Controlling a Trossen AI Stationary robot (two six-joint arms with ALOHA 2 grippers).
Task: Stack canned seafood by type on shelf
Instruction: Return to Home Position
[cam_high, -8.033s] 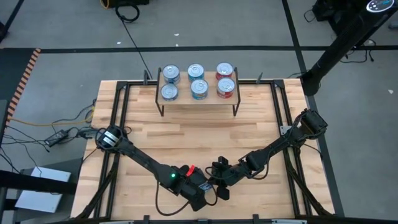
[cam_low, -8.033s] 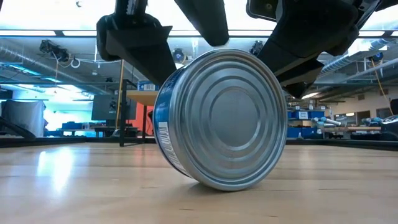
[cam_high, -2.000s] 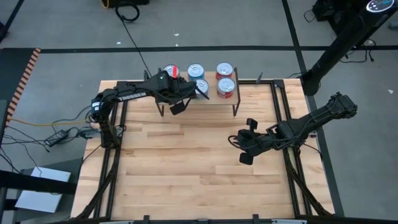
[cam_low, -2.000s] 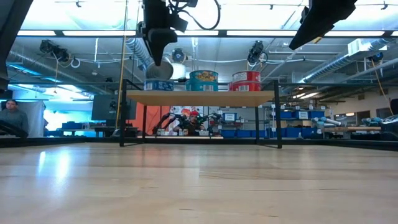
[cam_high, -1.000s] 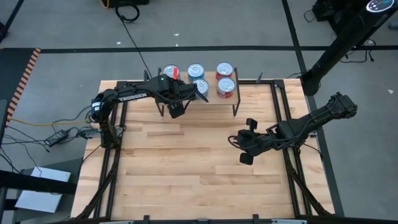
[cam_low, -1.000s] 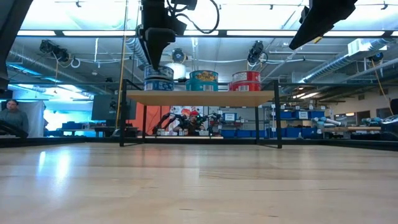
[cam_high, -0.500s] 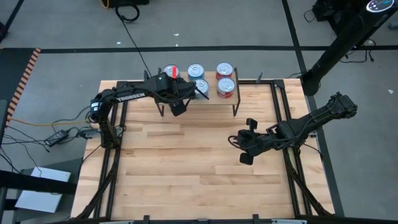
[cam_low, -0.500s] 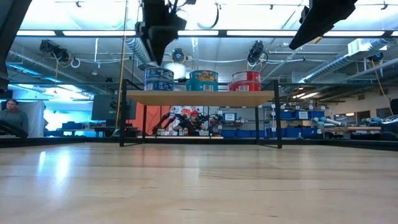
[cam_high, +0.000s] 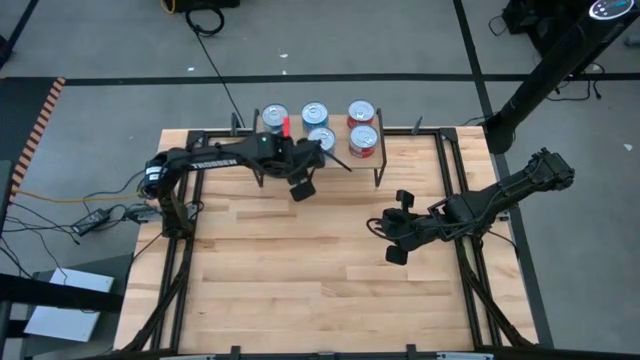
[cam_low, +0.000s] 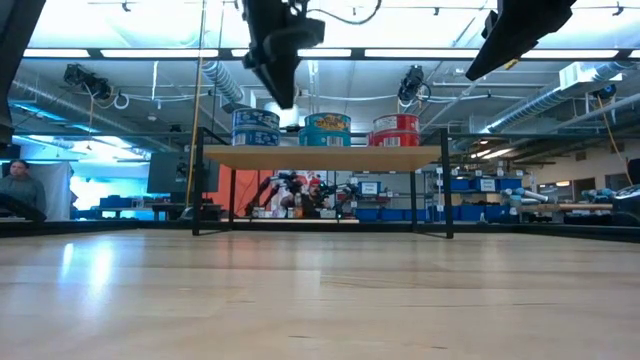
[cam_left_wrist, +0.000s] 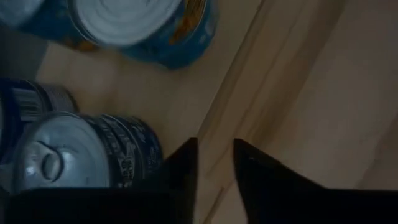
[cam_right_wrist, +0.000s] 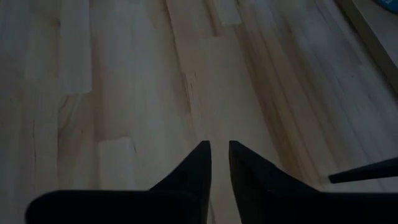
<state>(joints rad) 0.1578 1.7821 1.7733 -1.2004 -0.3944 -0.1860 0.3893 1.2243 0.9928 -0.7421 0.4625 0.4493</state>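
Grey floor, bright ceiling light strips, cluttered workshop beyond.

A pale plank-wood surface edged with black rails stands on a grey floor. A power brick and loose cables lie on the floor beside it, near a strip of orange-and-black tape. A dark stand slants past one far corner. In the room beyond, under long ceiling lights, a person shows at the edge.
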